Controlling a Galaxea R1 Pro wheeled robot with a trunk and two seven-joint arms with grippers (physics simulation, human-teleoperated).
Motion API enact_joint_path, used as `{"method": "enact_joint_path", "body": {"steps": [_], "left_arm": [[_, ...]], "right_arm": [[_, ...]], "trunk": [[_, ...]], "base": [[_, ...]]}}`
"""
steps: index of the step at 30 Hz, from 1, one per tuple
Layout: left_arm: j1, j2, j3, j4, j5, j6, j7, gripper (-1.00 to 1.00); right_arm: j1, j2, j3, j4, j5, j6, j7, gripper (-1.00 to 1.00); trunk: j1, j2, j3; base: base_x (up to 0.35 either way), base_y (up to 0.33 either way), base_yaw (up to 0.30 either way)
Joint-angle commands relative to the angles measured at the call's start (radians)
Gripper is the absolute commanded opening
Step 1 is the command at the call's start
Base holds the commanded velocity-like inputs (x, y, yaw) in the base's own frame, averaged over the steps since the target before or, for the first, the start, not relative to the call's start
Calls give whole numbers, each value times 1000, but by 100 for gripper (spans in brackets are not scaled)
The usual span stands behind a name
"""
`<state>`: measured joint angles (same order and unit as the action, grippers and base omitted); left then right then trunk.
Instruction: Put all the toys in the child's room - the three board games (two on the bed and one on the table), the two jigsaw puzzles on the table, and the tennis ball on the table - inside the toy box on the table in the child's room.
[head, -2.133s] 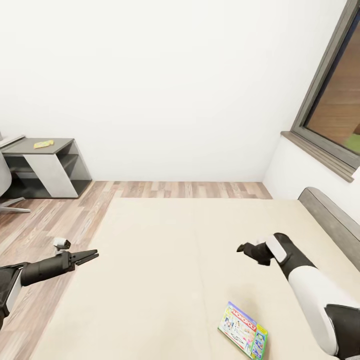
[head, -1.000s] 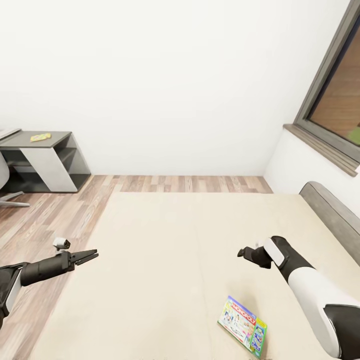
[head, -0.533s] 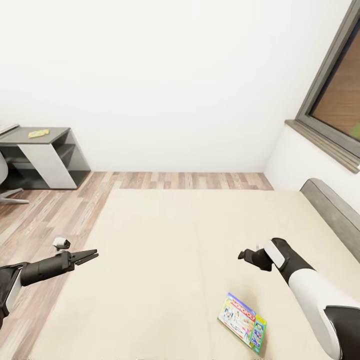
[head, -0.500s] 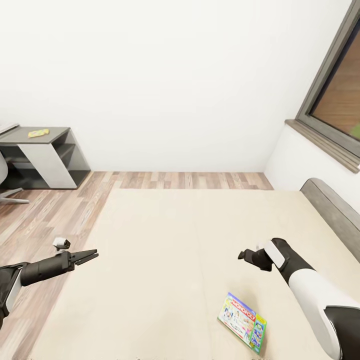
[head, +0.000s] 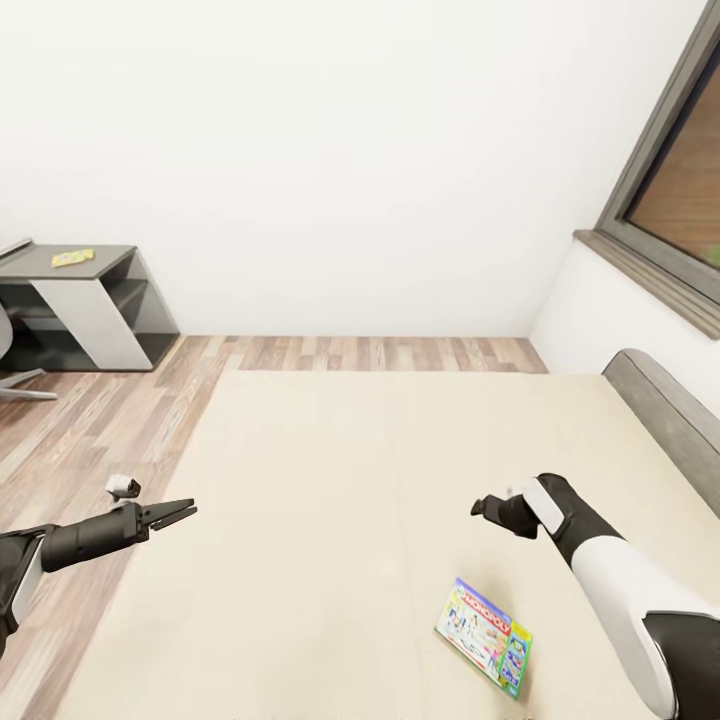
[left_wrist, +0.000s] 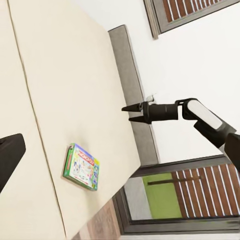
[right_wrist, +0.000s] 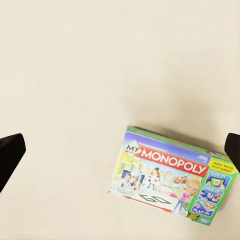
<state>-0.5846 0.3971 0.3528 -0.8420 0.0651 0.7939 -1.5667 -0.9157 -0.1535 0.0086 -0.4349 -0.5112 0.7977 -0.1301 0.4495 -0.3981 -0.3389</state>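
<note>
— One board game (head: 484, 648) was in reach, then?

— Yes, the pale green Monopoly box lay flat on the cream bed (head: 330, 500), near its front edge and below the right gripper (head: 484, 506), which hung above the mattress and apart from the box.

— How would it have handled?

— Judging by its look, light and stiff: a thin cardboard box with a glossy lid, so likely slippery on its broad faces. Lying flat on soft padding, it offered no face to pinch from above. I would have taken it across one long edge, pressing a finger into the mattress to get under it (or tipped it up first).

— And the jaws?

— On the right gripper they stood wide, both tips at the far sides of its wrist view. On the left gripper (head: 181, 512), out over the bed's side edge, they were wide open and held nothing.

— The table (head: 85, 300)?

— Well apart, by the far wall.
</note>
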Motion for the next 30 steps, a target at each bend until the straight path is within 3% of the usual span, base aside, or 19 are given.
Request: {"method": "enact_joint_path", "body": {"steps": [1,6,15,20,25,27,30], "left_arm": [[0,0,0,0,-1,10,-4,100],[-1,0,-1,0,-1,11,-4,100],[-1,0,-1,-9,1,3,-4,100],[3,-7,-4,-54,5,-27,-4,100],[47,-39,-8,-184,7,-32,-4,100],[66,-73,-38,-265,7,-32,-4,100],[73,-100,-75,-312,7,-32,-4,100]], "right_arm": [[-1,1,1,-3,-10,4,-9,100],[-6,4,5,-7,-10,-39,-7,100],[-8,3,108,-8,-12,-123,57,100],[-7,3,129,-8,-12,-150,122,100],[-7,3,134,-8,-12,-158,145,100],[-8,3,134,-8,-12,-160,149,100],[-8,3,134,-10,-12,-161,151,100]], "trunk": [[0,-2,-3],[0,-2,-12],[0,-2,-26],[0,-2,-35],[0,-2,-43],[0,-2,-46],[0,-2,-51]], "base": [[0,0,0],[0,0,0],[0,0,0],[0,0,0],[0,0,0],[0,0,0],[0,0,0]]}}
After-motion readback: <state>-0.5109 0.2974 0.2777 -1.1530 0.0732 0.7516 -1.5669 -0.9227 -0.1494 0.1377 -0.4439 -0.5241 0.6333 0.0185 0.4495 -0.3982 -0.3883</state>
